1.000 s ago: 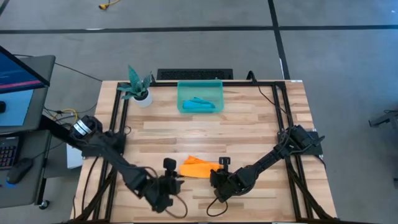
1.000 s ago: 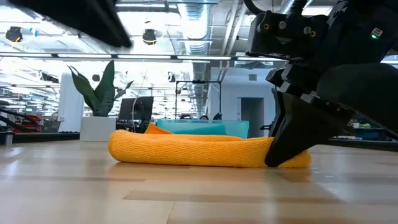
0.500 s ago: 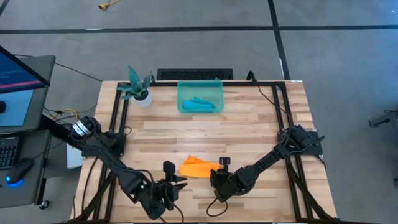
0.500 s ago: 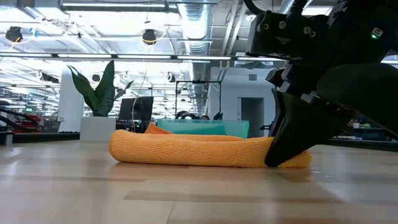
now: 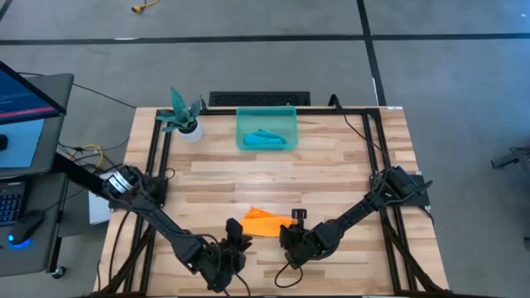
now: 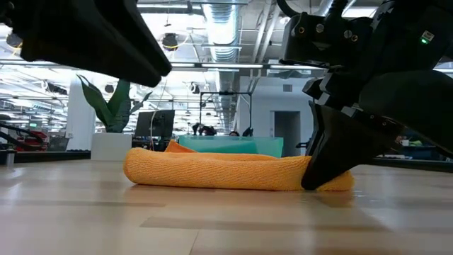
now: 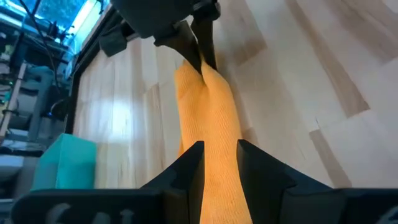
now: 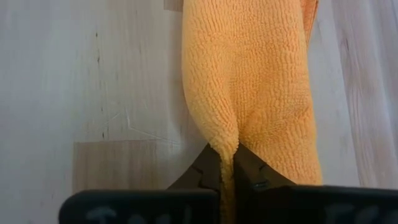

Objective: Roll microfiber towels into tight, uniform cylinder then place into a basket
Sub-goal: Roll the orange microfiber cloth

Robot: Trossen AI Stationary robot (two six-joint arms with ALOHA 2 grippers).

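Orange towel [image 5: 265,222] lies on the table [image 5: 331,174] near the front edge, roughly centre, rolled into a loose log. In the low view the orange roll [image 6: 219,171] sits flat on the wood, long axis across the picture.

Right gripper [image 5: 291,234] is at the roll's right end, fingers pinched nearly together on a fold of the orange cloth. The right wrist view shows it clearly: towel [image 8: 249,93] bunches into a narrow pleat that runs down between the two dark fingers [image 8: 202,177]. In the low view the right gripper [image 6: 333,166] is down at table level, touching the end of the roll.

Left gripper [image 5: 236,244] is just off the roll's left end, raised above the height of the roll. Fingers are apart by a narrow gap and hold nothing; in the left wrist view the fingers [image 7: 189,168] frame the towel [image 7: 208,118] lengthwise, with the right gripper [image 7: 199,53] visible clamped at the far end. The left fingertips don't touch the cloth.

Teal basket [image 5: 267,130] is at the back of the table, centre, well apart from the orange roll. The blue towel [image 5: 265,138] is already inside it, bunched up. A small potted plant [image 5: 182,116] stands just left of the basket.
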